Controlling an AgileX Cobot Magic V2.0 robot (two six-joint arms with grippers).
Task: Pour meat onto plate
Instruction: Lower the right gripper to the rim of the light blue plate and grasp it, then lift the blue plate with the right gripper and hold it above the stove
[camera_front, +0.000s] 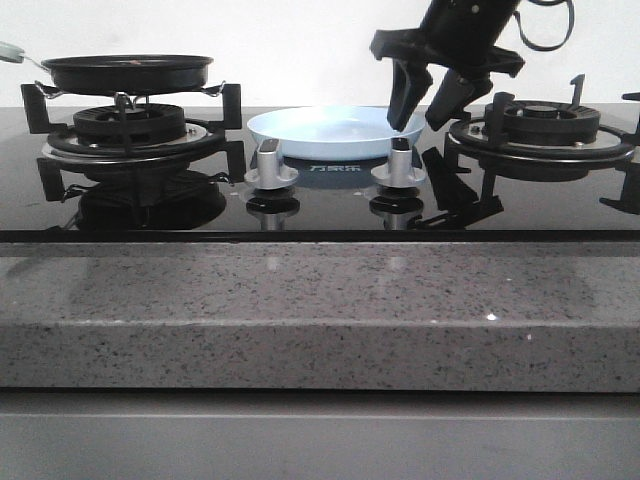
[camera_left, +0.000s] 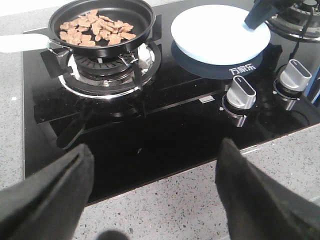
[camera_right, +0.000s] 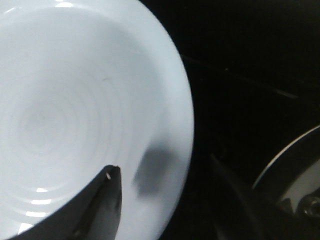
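Note:
The meat (camera_left: 95, 29), reddish-brown chunks, lies in a black frying pan (camera_front: 128, 70) on the left burner. The pan also shows in the left wrist view (camera_left: 140, 15). The pale blue plate (camera_front: 330, 132) sits on the cooktop between the burners, empty; it also shows in the left wrist view (camera_left: 215, 35) and the right wrist view (camera_right: 75, 115). My right gripper (camera_front: 422, 118) is open, its fingers straddling the plate's right rim (camera_right: 185, 130). My left gripper (camera_left: 155, 165) is open and empty over the counter's front edge, far from the pan.
The pan's pale handle (camera_left: 22, 42) sticks out to the left. Two silver knobs (camera_front: 270, 165) (camera_front: 398, 165) stand in front of the plate. The right burner grate (camera_front: 545, 125) is beside my right gripper. A speckled stone counter (camera_front: 320, 310) fronts the cooktop.

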